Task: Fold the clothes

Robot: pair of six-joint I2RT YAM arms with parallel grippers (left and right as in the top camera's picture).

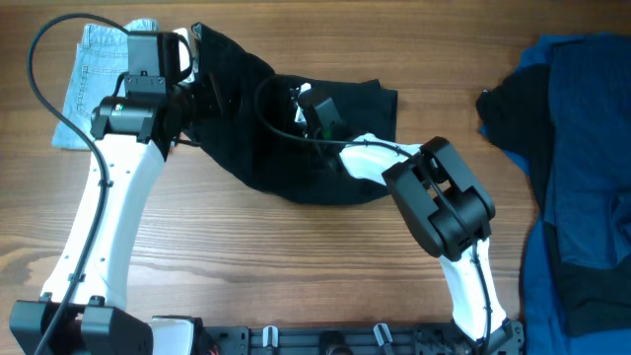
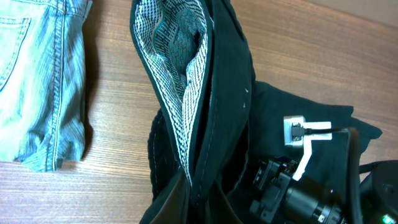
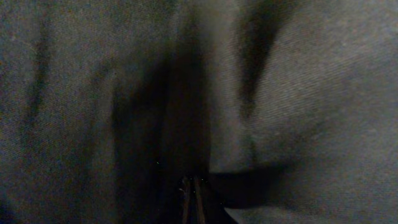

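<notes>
A black garment (image 1: 251, 148) lies crumpled on the wooden table, mid-left. In the left wrist view its waistband (image 2: 224, 93) is lifted and shows a checkered lining. My left gripper (image 1: 192, 84) is at the garment's upper left end; its fingers (image 2: 211, 199) are shut on the black fabric. My right gripper (image 1: 314, 110) is pressed down on the middle of the garment. In the right wrist view dark cloth (image 3: 311, 93) fills the frame, and the fingers (image 3: 193, 193) are close together, pinching a fold.
A folded pair of light blue jeans (image 1: 94, 79) lies at the far left, beside the left gripper; it also shows in the left wrist view (image 2: 37, 74). A heap of blue and dark clothes (image 1: 582, 148) covers the right edge of the table.
</notes>
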